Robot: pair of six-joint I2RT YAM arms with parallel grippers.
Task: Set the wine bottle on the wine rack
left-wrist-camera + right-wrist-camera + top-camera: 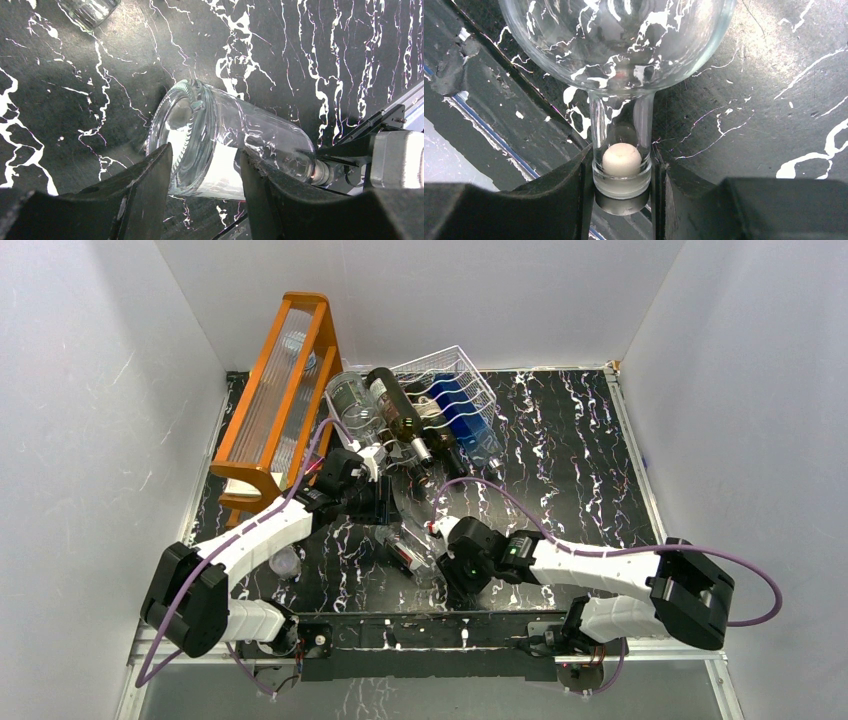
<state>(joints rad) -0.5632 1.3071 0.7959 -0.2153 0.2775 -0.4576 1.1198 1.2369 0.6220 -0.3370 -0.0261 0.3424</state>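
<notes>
— What's sitting in the wine rack (455, 365)?
— I'm seeing a dark bottle (395, 405), a clear bottle (352, 400) and a blue bottle (460, 410) lying in it.
— The wine bottle (225, 140)?
— Clear, corked, lying sideways low over the tabletop (560, 460), well short of the rack, neck pointing near-right. My left tool (206, 155) is part open just above its base end and my right tool (621, 160) is clamping the neck.

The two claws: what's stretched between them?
The clear wine bottle: the left claw hovers part open by its base, the right claw grips its neck. The left wrist view shows its body spanning between.
</notes>
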